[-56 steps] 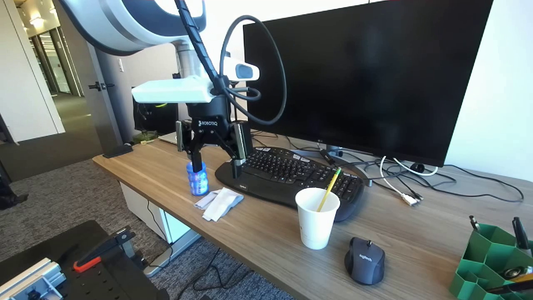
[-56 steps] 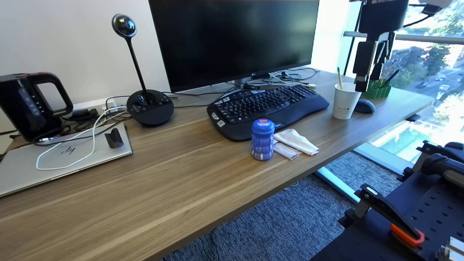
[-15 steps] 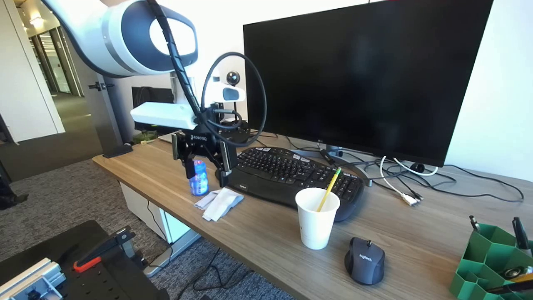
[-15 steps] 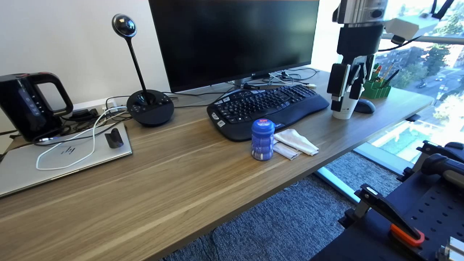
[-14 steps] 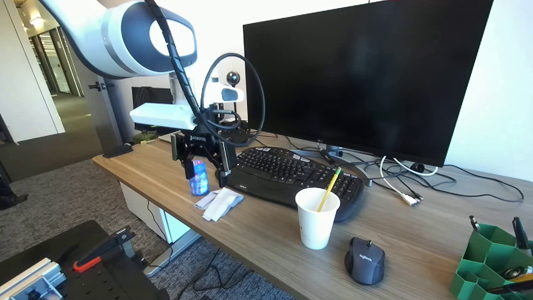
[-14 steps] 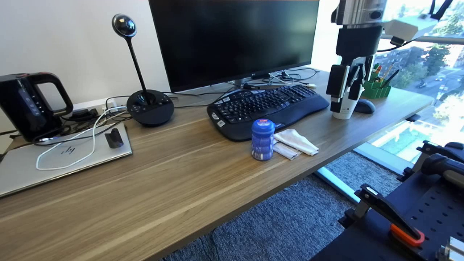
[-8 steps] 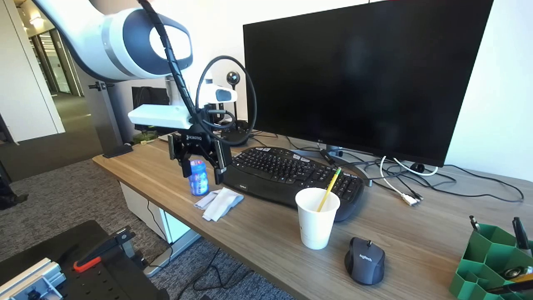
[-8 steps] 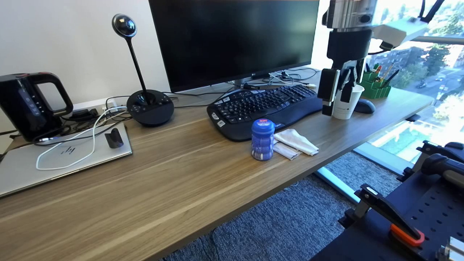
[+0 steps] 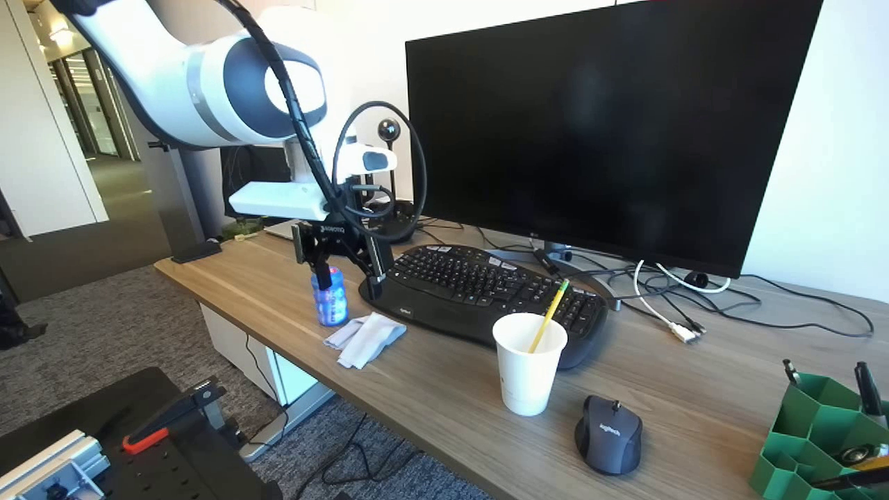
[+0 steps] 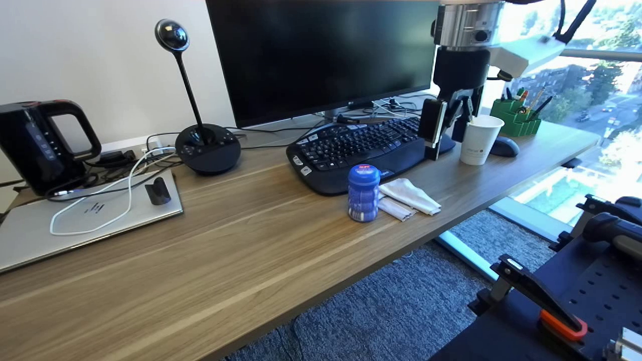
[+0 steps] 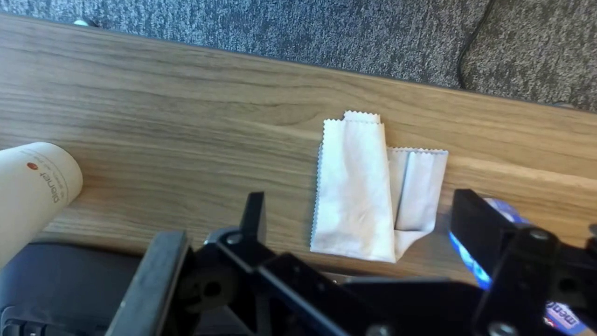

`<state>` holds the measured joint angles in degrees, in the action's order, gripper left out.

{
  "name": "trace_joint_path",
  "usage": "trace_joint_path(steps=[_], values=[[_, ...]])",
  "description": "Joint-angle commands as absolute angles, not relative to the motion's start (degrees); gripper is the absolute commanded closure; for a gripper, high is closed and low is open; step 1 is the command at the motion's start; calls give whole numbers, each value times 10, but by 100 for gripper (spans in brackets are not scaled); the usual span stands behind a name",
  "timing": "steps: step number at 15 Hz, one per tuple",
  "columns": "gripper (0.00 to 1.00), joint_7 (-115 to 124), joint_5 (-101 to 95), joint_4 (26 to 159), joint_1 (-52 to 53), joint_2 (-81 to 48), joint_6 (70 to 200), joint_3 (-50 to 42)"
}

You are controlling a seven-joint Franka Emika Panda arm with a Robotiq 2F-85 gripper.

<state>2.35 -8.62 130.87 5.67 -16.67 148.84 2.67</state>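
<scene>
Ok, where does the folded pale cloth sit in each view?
In an exterior view: the cloth, left of centre, lower half.
In an exterior view: the cloth, right of centre, just below mid-height.
In the wrist view: the cloth, right of centre, around mid-height.
Shared landmark: the blue bottle, beside the cloth throughout, on its right only in the wrist view.

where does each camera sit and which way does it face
In an exterior view: above the desk by the pen holder, looking down past the monitor towards a corridor; the arm and tool show.
In an exterior view: above the desk by the laptop, looking towards the monitor and window; the arm's lower end and the tool show.
Wrist view: mounted on the arm, looking down at the folded cloth; the tool's spread fingers show.
Both exterior views share the keyboard, cup and blue jar.
</scene>
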Motion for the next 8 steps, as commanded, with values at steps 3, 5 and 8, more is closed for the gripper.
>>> trace_joint_path(steps=[3, 5, 8], values=[[0, 31, -84, 1291, 61, -192, 1514, 24], [0, 33, -82, 1285, 60, -200, 1512, 23], [0, 37, -85, 1282, 63, -207, 1510, 20]])
